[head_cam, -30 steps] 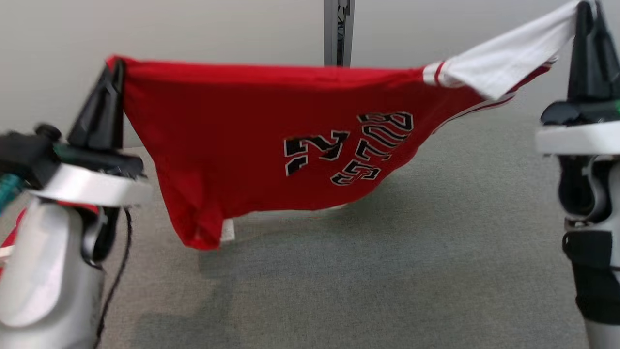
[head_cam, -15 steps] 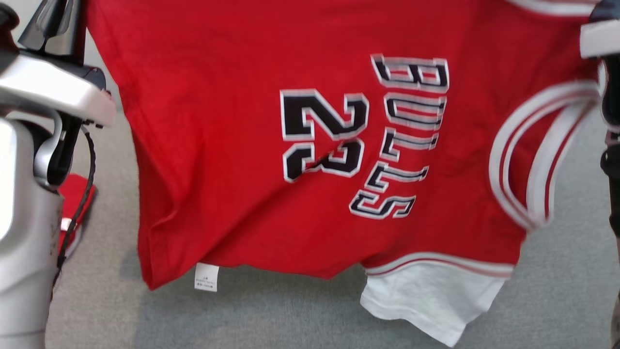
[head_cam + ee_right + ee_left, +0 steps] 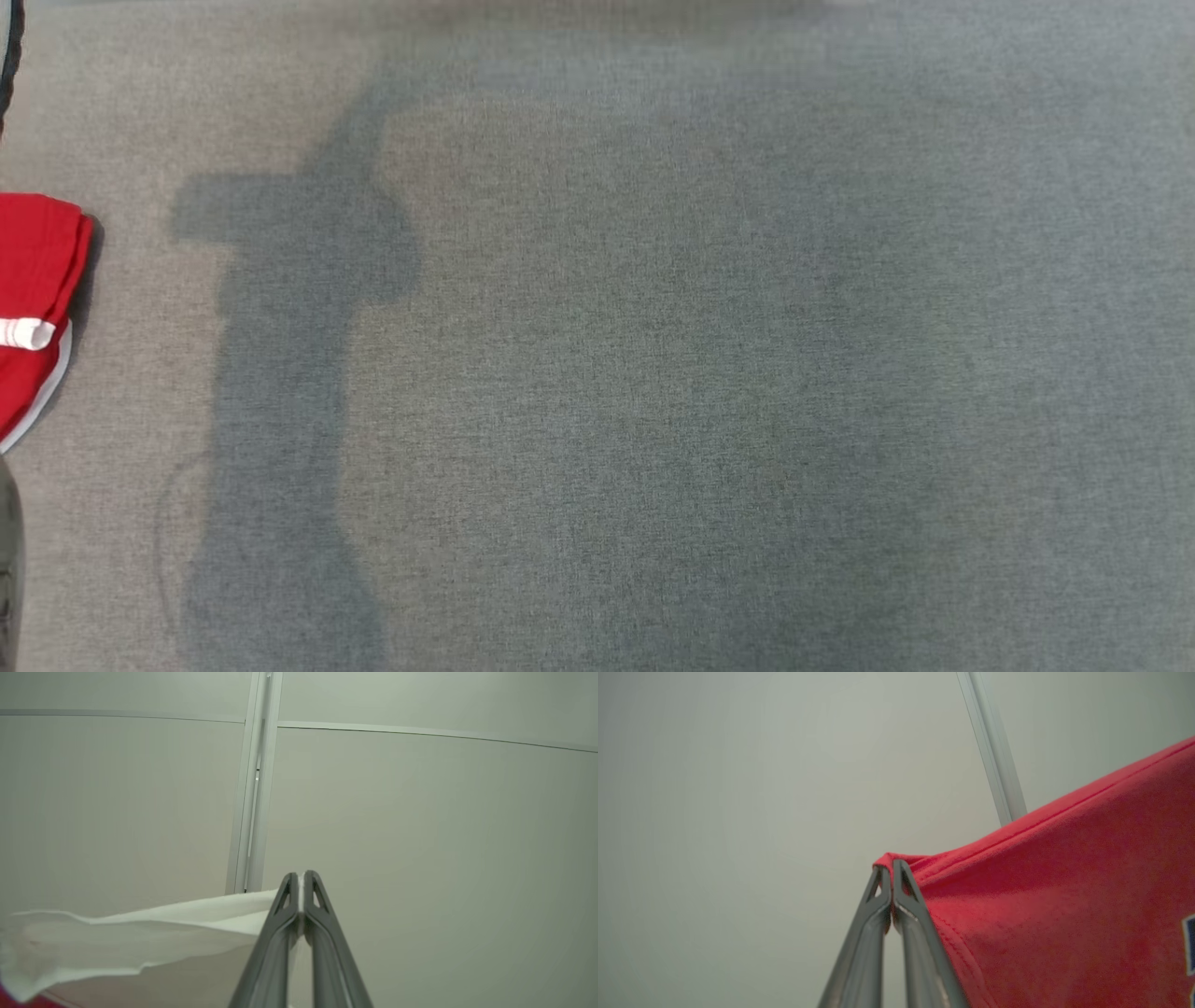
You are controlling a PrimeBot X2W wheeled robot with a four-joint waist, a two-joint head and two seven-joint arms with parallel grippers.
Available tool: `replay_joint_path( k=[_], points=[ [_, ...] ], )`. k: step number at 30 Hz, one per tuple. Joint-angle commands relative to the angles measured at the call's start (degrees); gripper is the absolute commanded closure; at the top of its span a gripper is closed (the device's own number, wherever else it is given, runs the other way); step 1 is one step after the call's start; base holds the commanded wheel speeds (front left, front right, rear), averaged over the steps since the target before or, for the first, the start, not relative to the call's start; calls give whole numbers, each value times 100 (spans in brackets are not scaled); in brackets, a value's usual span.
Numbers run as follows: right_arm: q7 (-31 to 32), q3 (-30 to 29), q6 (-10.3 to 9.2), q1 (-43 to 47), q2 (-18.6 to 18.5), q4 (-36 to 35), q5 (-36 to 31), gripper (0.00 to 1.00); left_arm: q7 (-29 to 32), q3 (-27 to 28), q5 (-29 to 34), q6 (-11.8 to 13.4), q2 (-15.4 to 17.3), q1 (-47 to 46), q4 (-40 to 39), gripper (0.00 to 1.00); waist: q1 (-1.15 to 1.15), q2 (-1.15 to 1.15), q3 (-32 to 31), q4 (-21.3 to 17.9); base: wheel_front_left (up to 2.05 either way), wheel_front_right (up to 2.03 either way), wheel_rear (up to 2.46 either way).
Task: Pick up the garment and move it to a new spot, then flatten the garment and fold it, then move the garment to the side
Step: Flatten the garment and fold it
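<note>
I have the red shirt hanging in the air between both arms, stretched out in front of the pale wall and its metal post. My left hand is pressed together on a hemmed corner of the red cloth, which bunches into a small fold right at the tips. My right hand is likewise pinched tight, on the edge of the white sleeve, which runs off to that view's left and sags a little.

Looking down from the head, I see the grey desk with an arm-shaped shadow across it. A second red garment with white trim lies at the far left edge.

I judge the step in hand to be laying the shirt down flat. To do it well I would:

- Hold both pinches firm and draw the arms slightly apart, to take the slack out of the sleeve side.
- Lower both at the same rate, so the top edge stays level.
- Let the hanging bottom edge touch the desk first, well clear of the garment at the left.
- Draw the top edge across so the cloth unrolls smooth.

Letting go of one corner too soon would probably crumple the shirt.
</note>
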Motion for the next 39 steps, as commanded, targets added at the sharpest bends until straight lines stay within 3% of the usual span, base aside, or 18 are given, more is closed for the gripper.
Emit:
replay_joint_path(
  k=[1, 9, 18, 27, 39],
  points=[
    [-37, -121, -4, 38, -41, -34, 38, 100, -19, 46, -26, 5, -12, 10, -24, 100, 0, 0, 81, -4, 0, 0, 0],
    [-33, 6, -4, 1578, 44, -23, 431, 100, -15, 447, -336, -37, -259, 1445, 86, 100, 0, 0, 187, -107, 0, 0, 0],
    [-34, 554, -4, 4530, 324, -94, 1392, 100, -19, 1068, -500, -61, -915, 3974, 309, 100, 0, 0, -53, -295, 0, 0, 0],
    [-34, 1287, -4, 6626, 282, -394, 1686, 100, -17, 1558, -386, -90, -1254, 5943, 142, 100, 0, 0, -982, -487, 0, 0, 0],
    [-35, 1692, -4, 8310, 328, -388, 2008, 100, -18, 2040, -194, -94, -1442, 7886, -491, 100, 0, 0, -2180, -652, 0, 0, 0]
  ],
)
